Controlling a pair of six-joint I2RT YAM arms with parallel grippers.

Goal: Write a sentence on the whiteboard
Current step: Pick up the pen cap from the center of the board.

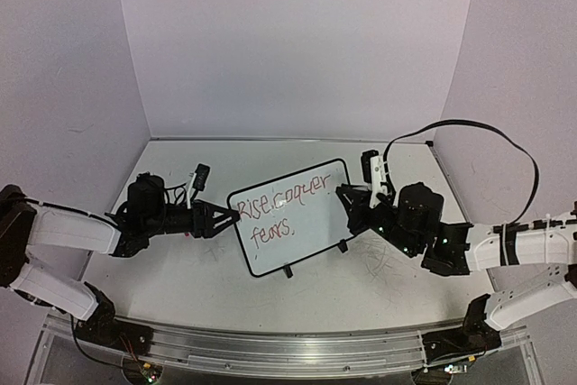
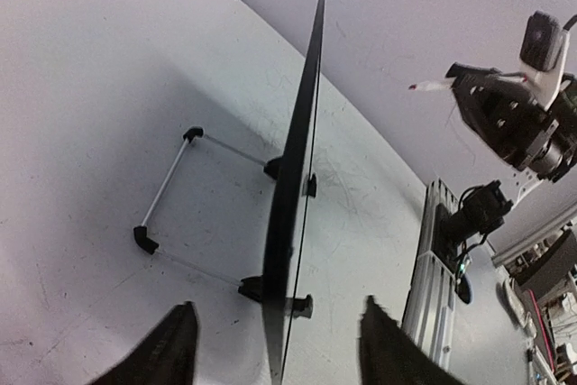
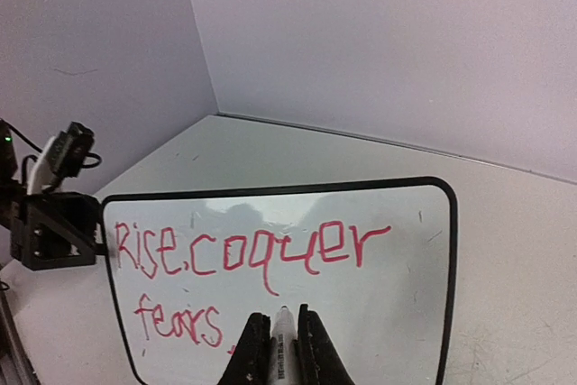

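Observation:
The whiteboard point(image 1: 297, 223) stands tilted on its feet in the middle of the table. The sentence point(image 3: 243, 250) runs in red across two lines: "Rise, coquer" above "fears." My left gripper point(image 2: 278, 306) is open. Its fingers point(image 2: 173, 349) straddle the board's left edge point(image 2: 293, 187) without touching it. My right gripper point(image 3: 281, 317) is shut on a white marker point(image 3: 286, 349) and points its tip at the board's lower middle. In the left wrist view the marker tip point(image 2: 422, 87) hangs clear of the board face.
A thin wire stand point(image 2: 171, 191) with black end caps props the board from behind. The metal rail point(image 1: 288, 344) carrying both arm bases runs along the near edge. Lilac walls point(image 1: 297, 42) close the table at the back and sides.

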